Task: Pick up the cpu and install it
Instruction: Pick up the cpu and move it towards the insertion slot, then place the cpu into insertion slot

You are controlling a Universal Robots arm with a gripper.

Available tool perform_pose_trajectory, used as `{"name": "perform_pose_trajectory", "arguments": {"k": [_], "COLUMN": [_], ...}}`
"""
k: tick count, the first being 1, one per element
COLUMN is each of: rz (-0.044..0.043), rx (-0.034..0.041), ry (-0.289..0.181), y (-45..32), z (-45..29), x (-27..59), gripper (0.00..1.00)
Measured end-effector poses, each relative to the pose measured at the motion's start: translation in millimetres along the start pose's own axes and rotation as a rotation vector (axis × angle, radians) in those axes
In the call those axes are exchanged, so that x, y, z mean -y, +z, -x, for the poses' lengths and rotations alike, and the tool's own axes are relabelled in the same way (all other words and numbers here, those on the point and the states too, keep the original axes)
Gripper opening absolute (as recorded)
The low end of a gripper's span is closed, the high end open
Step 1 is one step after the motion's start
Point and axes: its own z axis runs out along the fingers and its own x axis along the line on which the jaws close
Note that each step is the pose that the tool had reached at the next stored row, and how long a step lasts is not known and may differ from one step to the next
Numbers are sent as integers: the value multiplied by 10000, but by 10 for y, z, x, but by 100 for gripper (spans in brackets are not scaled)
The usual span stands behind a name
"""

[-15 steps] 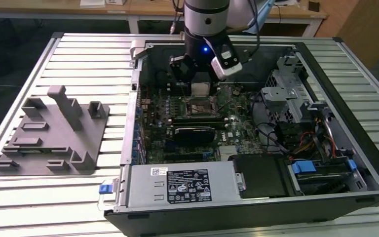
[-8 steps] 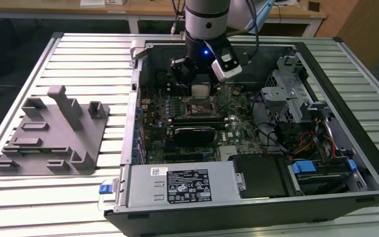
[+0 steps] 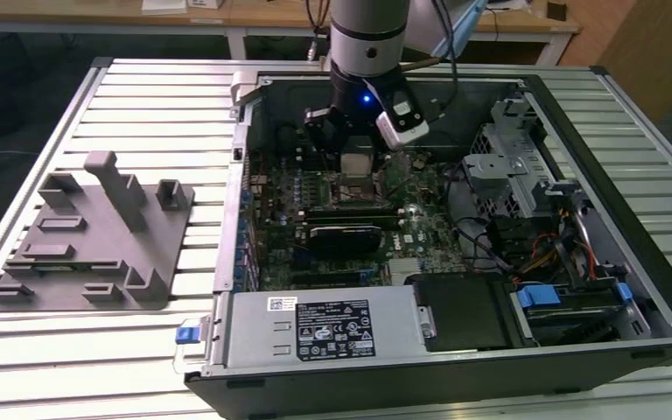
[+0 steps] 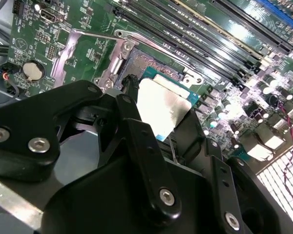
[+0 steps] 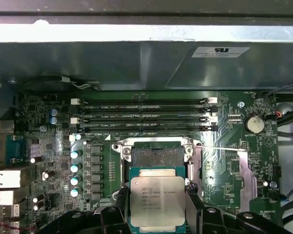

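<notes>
My gripper (image 3: pixel 357 157) hangs inside the open computer case (image 3: pixel 616 114) and is shut on the cpu (image 3: pixel 357 164). The cpu (image 5: pixel 157 200) is a flat square chip with a silvery top plate and a green rim, clamped by its two side edges between black fingers (image 5: pixel 194 207). It hovers just above the motherboard, slightly off from the open socket (image 5: pixel 156 155), whose metal load frame (image 5: pixel 244 168) is swung aside. In the second wrist view the cpu (image 4: pixel 161 105) sits between the fingers (image 4: pixel 132 95) over the socket area (image 4: pixel 136 61).
Memory slots (image 5: pixel 144 114) run beside the socket, and capacitors (image 5: pixel 75 165) stand on its other side. A power supply (image 3: pixel 325 328) and drive cage (image 3: pixel 517 171) fill the case. A grey plastic fixture block (image 3: pixel 91 236) lies on the slatted table (image 3: pixel 172 96) at the exterior view's left.
</notes>
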Motion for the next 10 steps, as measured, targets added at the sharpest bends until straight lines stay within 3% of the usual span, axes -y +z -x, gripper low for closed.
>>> {"name": "perform_pose_trajectory", "arguments": {"k": [10], "rz": [2], "rx": [-10], "ry": [-66], "y": [23], "z": [3], "x": [-2], "gripper": [54]}}
